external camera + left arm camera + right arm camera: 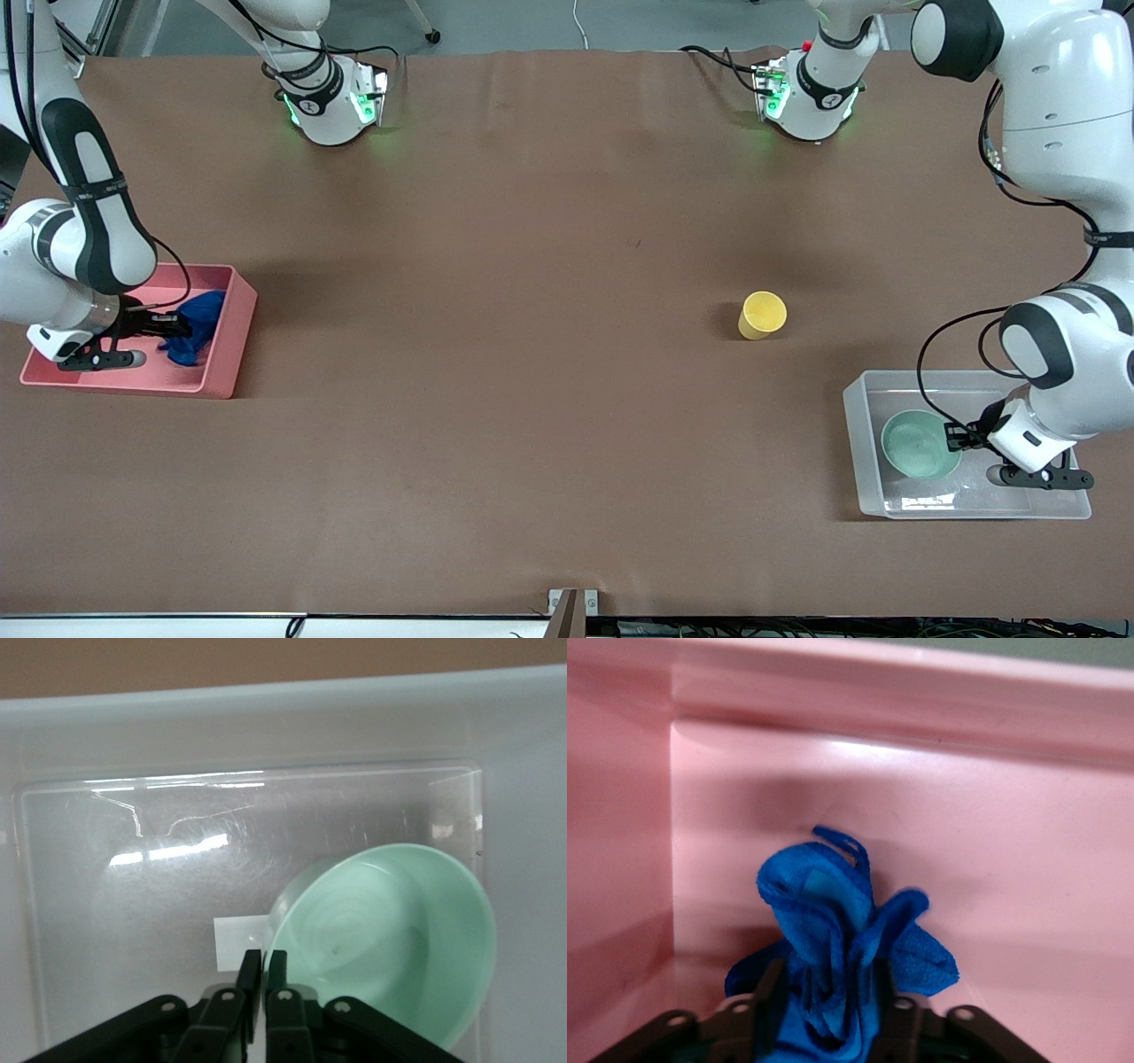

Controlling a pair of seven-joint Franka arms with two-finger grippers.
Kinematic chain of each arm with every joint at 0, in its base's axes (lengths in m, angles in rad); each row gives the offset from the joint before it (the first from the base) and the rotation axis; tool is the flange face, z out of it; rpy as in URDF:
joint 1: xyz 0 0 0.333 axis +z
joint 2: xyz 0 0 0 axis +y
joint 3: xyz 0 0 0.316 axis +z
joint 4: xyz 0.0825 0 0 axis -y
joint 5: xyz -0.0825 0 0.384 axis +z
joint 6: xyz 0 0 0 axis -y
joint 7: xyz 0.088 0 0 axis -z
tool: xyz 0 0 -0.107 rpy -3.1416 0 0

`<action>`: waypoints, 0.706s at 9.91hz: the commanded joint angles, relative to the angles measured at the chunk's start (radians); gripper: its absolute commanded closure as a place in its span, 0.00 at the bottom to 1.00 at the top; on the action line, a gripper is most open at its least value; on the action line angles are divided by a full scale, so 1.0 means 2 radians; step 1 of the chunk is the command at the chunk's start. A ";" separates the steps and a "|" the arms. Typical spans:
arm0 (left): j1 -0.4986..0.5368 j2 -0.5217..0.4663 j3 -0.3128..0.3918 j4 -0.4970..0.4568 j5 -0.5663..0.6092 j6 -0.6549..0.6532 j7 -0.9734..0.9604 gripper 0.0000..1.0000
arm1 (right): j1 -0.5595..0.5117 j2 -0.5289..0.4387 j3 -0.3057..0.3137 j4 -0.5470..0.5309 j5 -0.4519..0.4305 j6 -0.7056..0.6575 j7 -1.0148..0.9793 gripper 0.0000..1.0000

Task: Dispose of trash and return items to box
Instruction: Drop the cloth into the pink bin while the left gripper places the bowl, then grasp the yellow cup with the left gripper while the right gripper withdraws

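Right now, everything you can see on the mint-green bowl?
The mint-green bowl is shallow, round and pale, smooth like plastic, and shows nothing inside. It sits tilted in the clear box, toward the left arm's end of the table, partly over the box's white square mark. The left pincer is shut on its rim. Nothing else touches it.

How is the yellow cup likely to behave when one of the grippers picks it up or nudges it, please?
The yellow cup looks like thin plastic, so probably light and stiff. It appears upright and alone on the table, so a sideways nudge may tip it; once down it could roll. Its smooth wall might slip in a loose grip.
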 commanded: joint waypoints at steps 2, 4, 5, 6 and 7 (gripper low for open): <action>-0.006 -0.007 0.002 0.011 -0.005 0.007 -0.002 0.13 | 0.019 -0.047 0.002 0.046 0.000 -0.071 0.014 0.00; -0.007 -0.065 0.000 -0.005 0.000 -0.020 -0.006 0.00 | 0.068 -0.074 0.002 0.133 -0.003 -0.210 0.112 0.00; -0.010 -0.106 -0.008 -0.026 0.001 -0.054 -0.013 0.00 | 0.097 -0.081 0.001 0.150 -0.006 -0.237 0.162 0.00; -0.011 -0.152 -0.024 -0.060 0.022 -0.080 -0.030 0.00 | 0.124 -0.094 0.002 0.152 -0.016 -0.250 0.215 0.00; -0.011 -0.200 -0.054 -0.111 0.066 -0.084 -0.058 0.00 | 0.142 -0.109 0.003 0.152 -0.016 -0.262 0.247 0.00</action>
